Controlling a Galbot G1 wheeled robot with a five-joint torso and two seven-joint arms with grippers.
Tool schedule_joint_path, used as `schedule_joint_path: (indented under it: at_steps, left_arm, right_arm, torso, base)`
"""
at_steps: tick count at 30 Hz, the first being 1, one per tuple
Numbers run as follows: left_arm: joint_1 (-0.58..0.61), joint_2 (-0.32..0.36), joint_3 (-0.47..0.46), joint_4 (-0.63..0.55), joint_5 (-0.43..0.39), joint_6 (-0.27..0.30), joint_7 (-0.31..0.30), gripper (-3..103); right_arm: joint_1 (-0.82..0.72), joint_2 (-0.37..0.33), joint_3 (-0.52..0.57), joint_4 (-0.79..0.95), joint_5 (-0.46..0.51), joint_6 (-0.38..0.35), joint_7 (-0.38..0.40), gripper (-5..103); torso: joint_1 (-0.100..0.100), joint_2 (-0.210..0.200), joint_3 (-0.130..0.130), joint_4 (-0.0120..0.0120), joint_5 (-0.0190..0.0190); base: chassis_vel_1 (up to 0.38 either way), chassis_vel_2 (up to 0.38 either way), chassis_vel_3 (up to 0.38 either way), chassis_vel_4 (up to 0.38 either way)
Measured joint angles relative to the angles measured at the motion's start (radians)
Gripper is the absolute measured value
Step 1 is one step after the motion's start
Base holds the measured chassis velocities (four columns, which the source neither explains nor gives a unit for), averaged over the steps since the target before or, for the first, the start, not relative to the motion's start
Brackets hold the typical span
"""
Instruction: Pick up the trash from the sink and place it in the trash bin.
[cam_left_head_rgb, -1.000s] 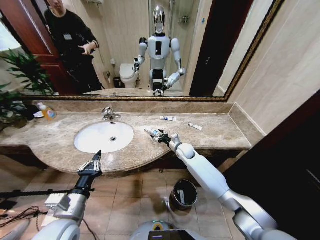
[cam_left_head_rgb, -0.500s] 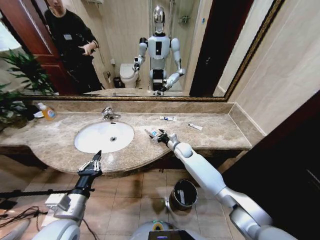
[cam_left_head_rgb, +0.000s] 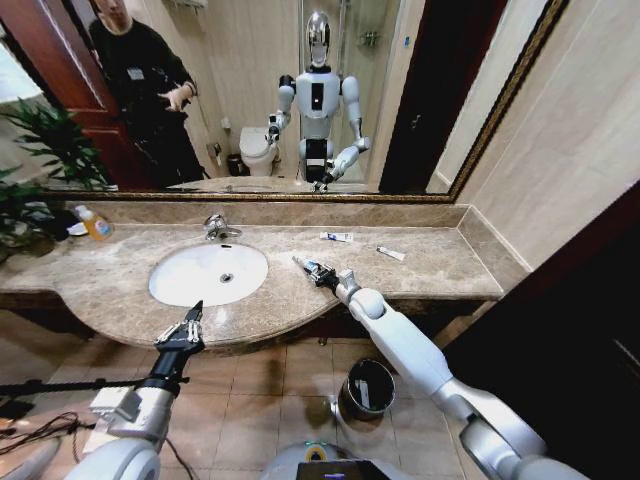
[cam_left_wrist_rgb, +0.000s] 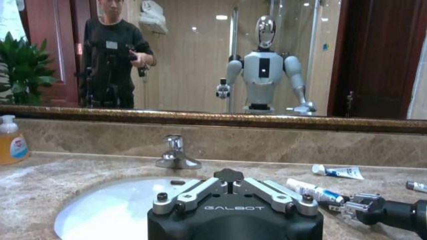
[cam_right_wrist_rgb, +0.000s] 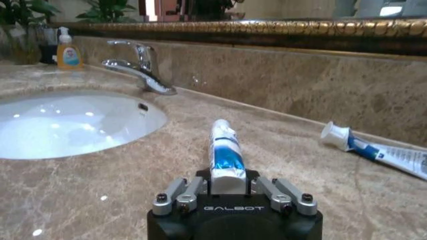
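My right gripper (cam_left_head_rgb: 325, 275) is closing on the flat end of a white-and-blue tube (cam_left_head_rgb: 306, 265), a piece of trash, low over the brown marble countertop (cam_left_head_rgb: 440, 270) just right of the sink (cam_left_head_rgb: 208, 272). The right wrist view shows the tube (cam_right_wrist_rgb: 223, 147) sticking out from between the fingers toward the wall. From the left wrist view the same tube (cam_left_wrist_rgb: 310, 190) and right gripper (cam_left_wrist_rgb: 350, 205) appear beside the basin (cam_left_wrist_rgb: 113, 210). The dark trash bin (cam_left_head_rgb: 367, 388) stands on the floor under the counter's right part. My left gripper (cam_left_head_rgb: 183, 330) hangs shut, above the counter's front edge.
Two more small tubes (cam_left_head_rgb: 337, 237) (cam_left_head_rgb: 391, 253) lie near the back wall. A chrome tap (cam_left_head_rgb: 217, 228) stands behind the sink and an orange soap bottle (cam_left_head_rgb: 96, 224) at the far left. A mirror lines the wall; a plant (cam_left_head_rgb: 30, 160) stands at the left.
My right gripper has moved slightly lower, and the tube in it still points about the same way. The left arm has not moved.
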Motion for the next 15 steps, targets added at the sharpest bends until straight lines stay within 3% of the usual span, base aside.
schedule_joint_path:
  at_steps: [7, 15]
  left_arm:
    - [0.000, 0.000, 0.000, 0.000, 0.000, 0.000, 0.000, 0]
    - [0.000, 0.000, 0.000, 0.000, 0.000, 0.000, 0.000, 0]
  right_arm:
    - [-0.017, -0.020, 0.024, 0.068, 0.025, -0.003, 0.032, 28]
    - [-0.124, -0.106, 0.114, 0.258, 0.035, -0.017, 0.054, 28]
  torso:
    - [0.000, 0.000, 0.000, 0.0000, 0.0000]
    - [0.000, 0.000, 0.000, 0.0001, 0.0000]
  base:
    - [0.000, 0.000, 0.000, 0.000]
    - [0.000, 0.000, 0.000, 0.000]
